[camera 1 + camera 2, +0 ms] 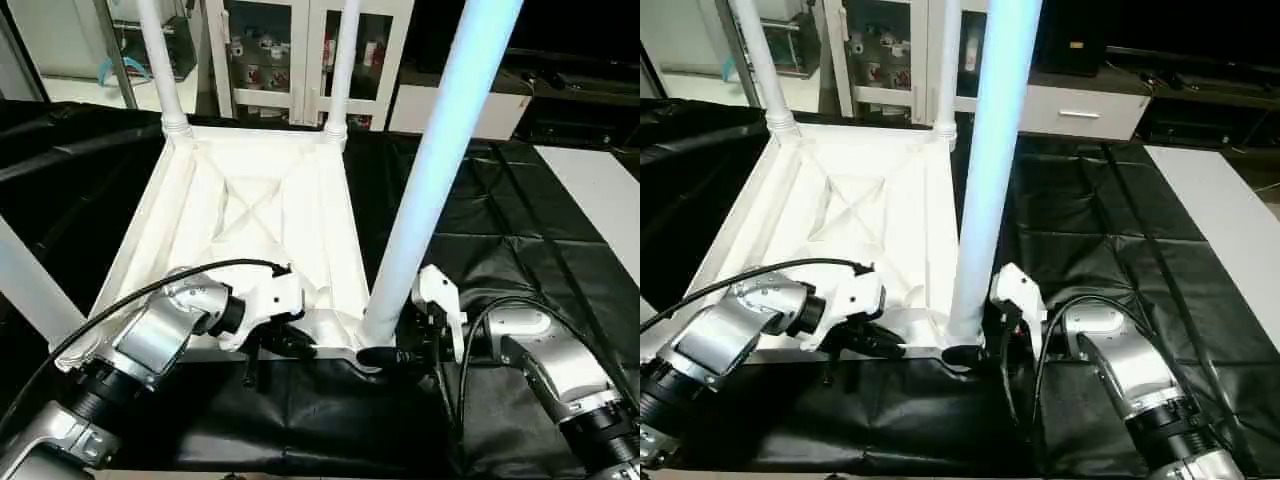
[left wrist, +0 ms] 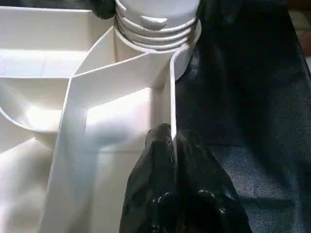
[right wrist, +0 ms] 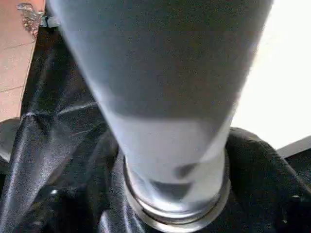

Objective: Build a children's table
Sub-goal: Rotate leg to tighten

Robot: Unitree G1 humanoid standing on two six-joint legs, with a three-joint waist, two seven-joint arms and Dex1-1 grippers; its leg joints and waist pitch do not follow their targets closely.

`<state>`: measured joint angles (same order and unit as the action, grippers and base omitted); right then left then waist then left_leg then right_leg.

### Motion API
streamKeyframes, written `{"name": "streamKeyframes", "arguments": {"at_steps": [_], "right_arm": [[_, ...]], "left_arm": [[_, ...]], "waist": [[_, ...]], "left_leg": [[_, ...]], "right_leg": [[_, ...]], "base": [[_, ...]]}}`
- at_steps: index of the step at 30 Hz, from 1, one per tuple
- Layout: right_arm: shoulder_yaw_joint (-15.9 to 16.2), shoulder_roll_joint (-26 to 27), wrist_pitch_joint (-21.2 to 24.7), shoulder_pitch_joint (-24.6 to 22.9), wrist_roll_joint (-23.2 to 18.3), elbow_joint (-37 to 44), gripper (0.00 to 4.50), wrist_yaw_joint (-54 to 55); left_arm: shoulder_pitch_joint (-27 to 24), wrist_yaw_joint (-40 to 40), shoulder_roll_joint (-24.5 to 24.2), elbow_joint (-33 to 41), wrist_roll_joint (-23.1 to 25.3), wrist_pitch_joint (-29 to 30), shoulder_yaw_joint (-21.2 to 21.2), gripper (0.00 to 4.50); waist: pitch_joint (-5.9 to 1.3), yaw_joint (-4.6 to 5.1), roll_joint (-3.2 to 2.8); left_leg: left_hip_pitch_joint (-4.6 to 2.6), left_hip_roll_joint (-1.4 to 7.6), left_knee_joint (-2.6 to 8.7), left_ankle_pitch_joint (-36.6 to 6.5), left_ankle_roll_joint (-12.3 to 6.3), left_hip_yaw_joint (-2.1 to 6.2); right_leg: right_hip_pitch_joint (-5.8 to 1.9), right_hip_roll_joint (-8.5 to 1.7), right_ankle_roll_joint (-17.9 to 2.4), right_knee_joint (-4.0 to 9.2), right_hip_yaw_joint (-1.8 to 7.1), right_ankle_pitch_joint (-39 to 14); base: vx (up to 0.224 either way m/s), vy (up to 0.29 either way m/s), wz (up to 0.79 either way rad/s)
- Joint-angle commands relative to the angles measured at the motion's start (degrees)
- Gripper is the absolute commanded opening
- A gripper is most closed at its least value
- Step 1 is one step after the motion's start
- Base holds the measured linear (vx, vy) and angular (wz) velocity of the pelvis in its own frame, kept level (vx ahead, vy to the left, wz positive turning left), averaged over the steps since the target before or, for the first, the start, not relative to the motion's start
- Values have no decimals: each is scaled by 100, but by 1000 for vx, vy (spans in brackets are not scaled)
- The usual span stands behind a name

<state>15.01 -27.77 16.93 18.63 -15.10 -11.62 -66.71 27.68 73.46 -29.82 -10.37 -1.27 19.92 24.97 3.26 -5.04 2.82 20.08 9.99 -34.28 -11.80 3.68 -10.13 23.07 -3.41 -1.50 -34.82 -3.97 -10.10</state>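
The children's table point(image 1: 250, 215) is laid upside down at the frame's centre left on a black sheet point(image 1: 500, 240), legs upright. The near right leg point(image 1: 430, 170) is seated in its corner socket. The table's near rim is clenched by the left gripper point(image 1: 290, 345). The right gripper point(image 1: 385, 355), at the leg's base, is not yet closed.
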Motion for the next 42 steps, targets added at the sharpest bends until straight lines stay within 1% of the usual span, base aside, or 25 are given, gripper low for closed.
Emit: {"name": "streamKeyframes", "arguments": {"at_steps": [1,6,10,13,14,16,18,20,21,23,24,27,28,29,30,31,32,33,34,36,37,38,40,41,42], "right_arm": [[-12,-36,6,23,-9,19,310,-100],[3,-49,23,-3,-13,31,271,-123],[9,-25,-19,-24,10,-26,266,-104],[-71,207,-159,42,163,-278,263,357],[-106,331,-207,100,262,-428,263,638],[-136,529,-229,183,401,-641,262,1061],[-199,811,-175,293,484,-895,261,1557],[-309,1217,-75,488,502,-1241,260,2147],[-336,1356,-61,558,490,-1347,259,2292],[-385,1566,-61,675,485,-1525,259,2541],[-481,1791,-74,835,506,-1788,259,2923],[-701,2161,-96,1137,536,-2286,259,3695],[-801,2278,-98,1243,541,-2464,259,3983],[-986,2454,-155,1443,533,-2793,259,4552],[-1212,2651,-241,1655,479,-3136,258,5054],[-1423,2829,-370,1846,384,-3428,258,5472],[-1681,3056,-590,2084,289,-3784,258,5876],[-1683,3059,-593,2086,288,-3787,258,5879],[-1743,3152,-831,2181,291,-3934,258,5905],[-1751,3172,-909,2206,308,-3976,258,5895],[-1656,3198,-1115,2178,342,-3870,258,5511],[-1643,3205,-1147,2171,341,-3845,258,5423],[-1375,3130,-1385,2092,546,-3674,258,4946],[-1251,3068,-1457,1998,592,-3519,258,4663],[-1257,3057,-1504,1989,593,-3522,258,4616]], "left_arm": [[-4,188,30,102,-2,33,230,0],[-21,215,-1,124,-9,64,233,0],[-34,221,-11,143,-22,111,234,0],[-20,-15,118,13,-11,135,149,0],[12,-173,209,-90,8,131,96,0],[98,-505,389,-295,69,147,0,0],[233,-985,641,-591,158,172,-128,0],[423,-1593,999,-942,216,309,-303,0],[496,-1793,1119,-1058,242,393,-348,0],[611,-2111,1295,-1240,290,528,-416,0],[735,-2482,1482,-1436,341,643,-504,0],[929,-3039,1763,-1743,426,752,-623,0],[987,-3217,1848,-1842,462,739,-658,0],[1072,-3443,1970,-1984,499,684,-697,0],[1164,-3684,2108,-2155,550,595,-755,0],[1230,-3848,2209,-2273,591,514,-786,0],[1305,-4012,2324,-2417,646,434,-815,0],[1305,-4013,2325,-2418,647,434,-815,0],[1321,-4000,2328,-2454,704,407,-759,0],[1326,-3992,2326,-2467,719,404,-736,0],[1252,-3851,2252,-2365,724,462,-679,0],[1236,-3821,2236,-2345,725,475,-667,0],[1172,-3710,2151,-2289,732,514,-617,0],[1153,-3658,2121,-2274,729,513,-600,0],[1157,-3645,2121,-2302,736,480,-602,0]], "waist": [[-354,38,-39],[-351,41,-40],[-354,41,-44],[-348,55,-40],[-336,58,-40],[-291,94,-32],[-286,152,-33],[-295,216,-20],[-285,254,-4],[-290,296,-28],[-287,335,-37],[-289,419,-56],[-303,417,-77],[-303,448,-113],[-313,502,-109],[-309,535,-95],[-314,548,-91],[-324,562,-94],[-325,561,-60],[-335,541,-77],[-347,513,-48],[-356,507,-43],[-371,475,-20],[-370,445,-22],[-380,437,-17]], "left_leg": [[-36,359,416,-885,-208,106],[-39,359,418,-931,-194,110],[-47,363,417,-939,-176,111],[-38,360,416,-965,-170,108],[-29,348,417,-1024,-155,110],[-50,332,434,-1365,-67,114],[-92,311,421,-1684,53,158],[-107,299,405,-1758,79,176],[-86,294,416,-1831,73,195],[-103,299,410,-1960,54,208],[-101,296,408,-2013,53,209],[-40,304,445,-2094,75,257],[-56,307,443,-2133,91,267],[-89,329,459,-2255,116,284],[-77,329,460,-2329,118,289],[-68,321,460,-2356,121,279],[-82,312,455,-2479,129,295],[-94,323,447,-2490,109,284],[-60,329,459,-2388,67,270],[-39,333,470,-2192,31,248],[-30,344,471,-2001,-9,227],[-12,345,472,-1889,-33,215],[39,340,452,-1465,-156,163],[9,337,435,-1396,-208,137],[9,335,428,-1323,-239,133]], "right_leg": [[-297,-518,-1206,409,342,-1291],[-298,-515,-1194,411,337,-1362],[-293,-514,-1191,411,339,-1377],[-288,-526,-1205,418,341,-1410],[-287,-524,-1181,437,336,-1522],[-248,-516,-1010,517,316,-2219],[-224,-541,-706,603,287,-3062],[-198,-547,-607,652,267,-3281],[-203,-534,-537,667,244,-3395],[-183,-544,-477,698,221,-3495],[-178,-546,-492,710,211,-3496],[-232,-552,-477,733,137,-3440],[-237,-562,-471,739,125,-3411],[-231,-567,-520,752,99,-3253],[-242,-575,-575,757,67,-3046],[-233,-573,-586,758,50,-3005],[-255,-591,-538,770,-10,-3068],[-233,-636,-548,775,8,-3015],[-247,-645,-590,769,28,-2850],[-247,-649,-721,713,77,-2541],[-255,-660,-813,671,106,-2307],[-272,-661,-861,646,122,-2160],[-292,-651,-1014,573,160,-1714],[-270,-652,-1058,574,173,-1712],[-282,-643,-1082,555,175,-1649]], "base": [[0,0,0],[0,0,0],[0,0,0],[0,0,0],[0,0,0],[0,0,0],[-53,0,-1],[-56,6,-1],[-58,9,-2],[-28,7,-2],[0,0,0],[0,0,0],[0,0,0],[0,0,0],[0,0,0],[0,0,0],[0,0,0],[0,0,0],[0,0,0],[0,0,0],[0,0,0],[0,0,0],[0,0,0],[0,0,0],[0,0,0]]}}
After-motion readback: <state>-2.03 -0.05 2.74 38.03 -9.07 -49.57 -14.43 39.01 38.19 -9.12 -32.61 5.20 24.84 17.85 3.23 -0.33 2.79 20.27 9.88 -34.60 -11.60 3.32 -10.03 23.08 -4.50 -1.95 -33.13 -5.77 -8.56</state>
